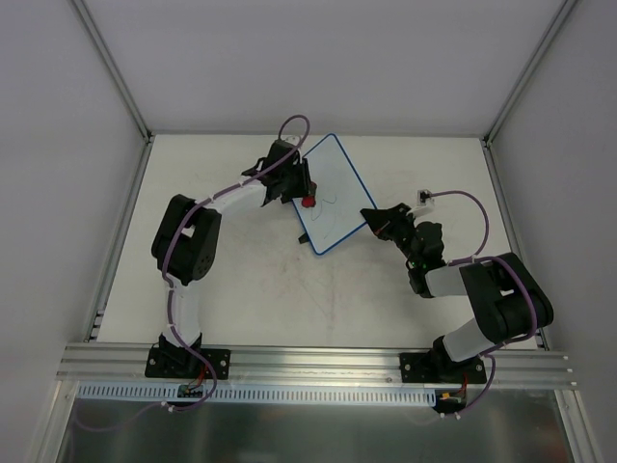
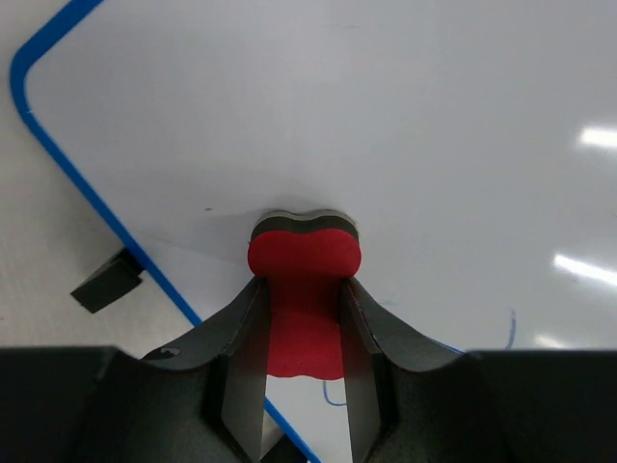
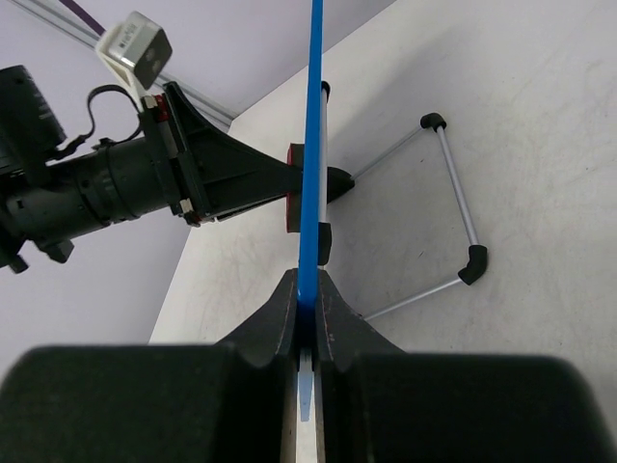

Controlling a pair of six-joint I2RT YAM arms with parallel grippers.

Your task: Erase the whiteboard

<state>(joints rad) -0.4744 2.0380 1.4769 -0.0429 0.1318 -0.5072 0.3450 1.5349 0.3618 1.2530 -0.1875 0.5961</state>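
Firmly, left jaws grip eraser [image 2: 304,260] on whiteboard [image 1: 339,181]; right jaws clamp its edge.

Right pincer [image 3: 307,289] tight on the edge-on whiteboard [image 3: 312,116], red eraser [image 3: 292,188] against it.

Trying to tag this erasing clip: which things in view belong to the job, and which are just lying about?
In use:
whiteboard, clamped at its edge by the right gripper
red eraser, held by the left gripper against the board

Lying about:
wire frame with black corners, on the table beside the board, ungripped; whether it joins the board is unclear
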